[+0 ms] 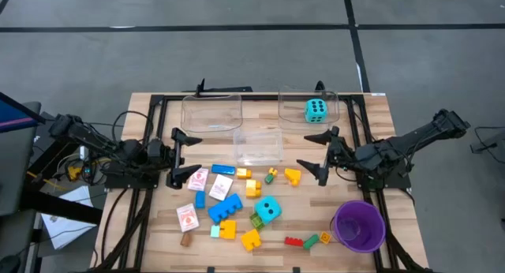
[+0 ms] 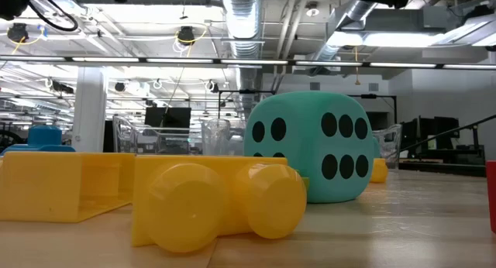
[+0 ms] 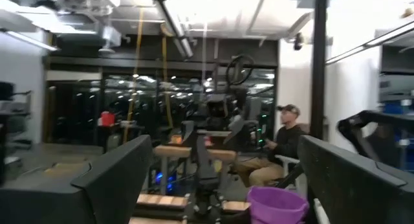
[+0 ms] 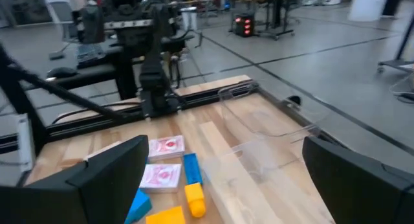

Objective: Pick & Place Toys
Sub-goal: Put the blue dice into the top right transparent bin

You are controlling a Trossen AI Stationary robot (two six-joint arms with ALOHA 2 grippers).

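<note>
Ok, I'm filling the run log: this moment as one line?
left gripper: open, empty | right gripper: open, empty | one die in bin | other toys on table

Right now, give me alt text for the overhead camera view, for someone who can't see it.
Two dark robot arms wait with the left gripper and right gripper open, either side of a wooden table strewn with colourful building bricks. One turquoise die lies among them, another die in a clear bin, a purple cup near the right arm.

Were two dark, jointed arms built of black links, with loose black cables trailing beside the left one. Ended in a left end effector point(image 1: 181, 157) and right end effector point(image 1: 323, 156), each with two flat, black, wedge-shaped fingers point(image 4: 107, 170).
</note>
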